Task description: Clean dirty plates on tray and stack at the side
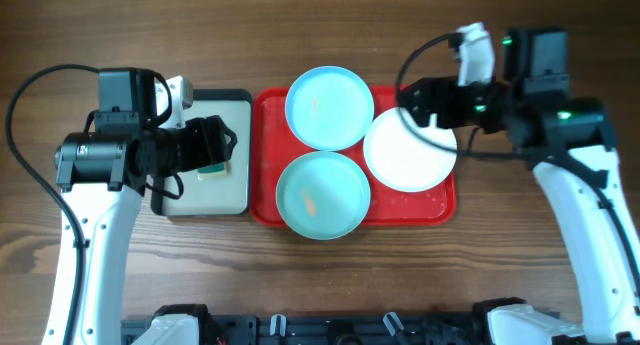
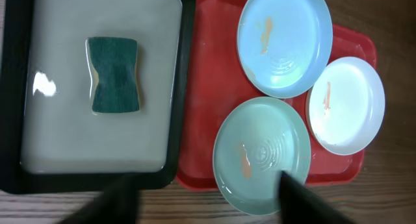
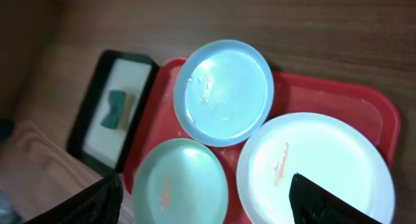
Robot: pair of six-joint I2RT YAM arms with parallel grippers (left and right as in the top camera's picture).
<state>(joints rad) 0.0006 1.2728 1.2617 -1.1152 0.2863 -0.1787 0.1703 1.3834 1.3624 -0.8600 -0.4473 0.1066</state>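
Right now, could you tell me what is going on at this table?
Two blue plates and a white plate lie on the red tray, each with an orange smear. The left pincer hangs open over the sponge on the small tray; the right pincer hangs open over the white plate. Neither holds anything yet.

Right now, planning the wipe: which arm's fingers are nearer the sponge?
Left. Left fingers hang over the sponge; right fingers are over the white plate, across the red tray.

aqua plate (image 3: 224, 91), greenish plate (image 3: 182, 182), white plate (image 3: 318, 165) on red tray (image 3: 338, 97), all smeared orange
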